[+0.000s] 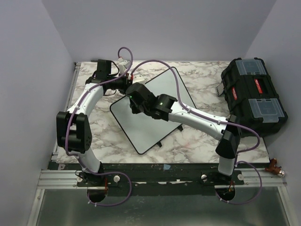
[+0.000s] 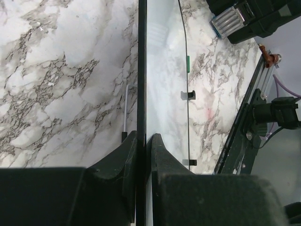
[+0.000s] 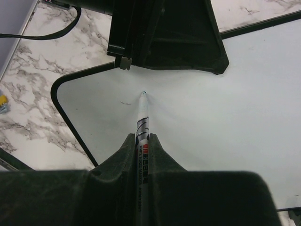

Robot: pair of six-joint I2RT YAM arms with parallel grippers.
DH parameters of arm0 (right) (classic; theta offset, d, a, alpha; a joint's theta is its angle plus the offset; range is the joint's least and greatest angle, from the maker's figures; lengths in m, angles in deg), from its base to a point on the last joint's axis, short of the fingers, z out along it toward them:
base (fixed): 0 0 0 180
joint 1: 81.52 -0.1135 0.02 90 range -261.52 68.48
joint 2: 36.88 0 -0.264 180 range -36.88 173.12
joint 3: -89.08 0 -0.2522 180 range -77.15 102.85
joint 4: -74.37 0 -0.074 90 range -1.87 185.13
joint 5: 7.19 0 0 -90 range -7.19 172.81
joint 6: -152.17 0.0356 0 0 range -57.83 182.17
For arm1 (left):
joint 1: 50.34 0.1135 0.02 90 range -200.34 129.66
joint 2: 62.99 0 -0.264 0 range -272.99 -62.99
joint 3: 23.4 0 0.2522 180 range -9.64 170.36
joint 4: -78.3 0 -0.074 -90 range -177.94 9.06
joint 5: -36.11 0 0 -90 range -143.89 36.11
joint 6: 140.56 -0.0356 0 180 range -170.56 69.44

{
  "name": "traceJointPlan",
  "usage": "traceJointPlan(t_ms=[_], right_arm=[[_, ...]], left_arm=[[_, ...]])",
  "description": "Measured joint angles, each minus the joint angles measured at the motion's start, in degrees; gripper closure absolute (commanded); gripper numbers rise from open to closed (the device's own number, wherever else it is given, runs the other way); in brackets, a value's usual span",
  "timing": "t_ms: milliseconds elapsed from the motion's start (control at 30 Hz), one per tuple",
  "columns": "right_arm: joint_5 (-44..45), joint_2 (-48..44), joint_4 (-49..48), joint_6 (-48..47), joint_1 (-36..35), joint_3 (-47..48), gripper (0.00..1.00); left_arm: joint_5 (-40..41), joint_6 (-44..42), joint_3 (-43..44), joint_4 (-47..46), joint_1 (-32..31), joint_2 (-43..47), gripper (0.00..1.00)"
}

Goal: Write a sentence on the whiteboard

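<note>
The whiteboard [image 1: 150,127] lies tilted on the marble table, white with a thin black frame. My left gripper [image 1: 123,71] is at its far left side, shut on the frame edge [image 2: 143,135], which runs straight up between the fingers in the left wrist view. My right gripper [image 1: 133,99] hovers over the board's far part, shut on a white marker [image 3: 143,117] that points down at the board [image 3: 225,103]. Whether the greenish tip [image 3: 144,93] touches the surface I cannot tell. Only a short thin stroke [image 3: 124,102] shows beside it; the sentence is out of view.
A black toolbox [image 1: 254,94] with red latches stands at the table's right side, its corner also in the left wrist view [image 2: 244,19]. Grey walls close in the table on the left, back and right. The left gripper's body [image 3: 160,33] sits just beyond the marker tip.
</note>
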Motion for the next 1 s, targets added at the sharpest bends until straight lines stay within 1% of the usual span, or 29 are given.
traceJointPlan(t_ms=[367, 567, 767, 1000], right_arm=[[-0.11, 1.33, 1.05, -0.02, -0.04, 1.68, 0.99], [-2.27, 1.33, 1.05, 0.0, -0.04, 1.68, 0.99], [-4.72, 1.25, 0.9, 0.22, -0.22, 0.57, 0.99], [-4.9, 0.61, 1.01, 1.11, -0.68, -1.27, 0.99]], left_arm=[[1.03, 0.13, -0.44, 0.04, 0.07, 0.5, 1.0], [1.05, 0.11, -0.11, 0.31, 0.04, 0.26, 1.0], [1.07, 0.02, 0.07, 0.42, 0.11, -0.17, 1.0], [1.14, -0.09, 0.11, 0.39, 0.17, -0.37, 1.0]])
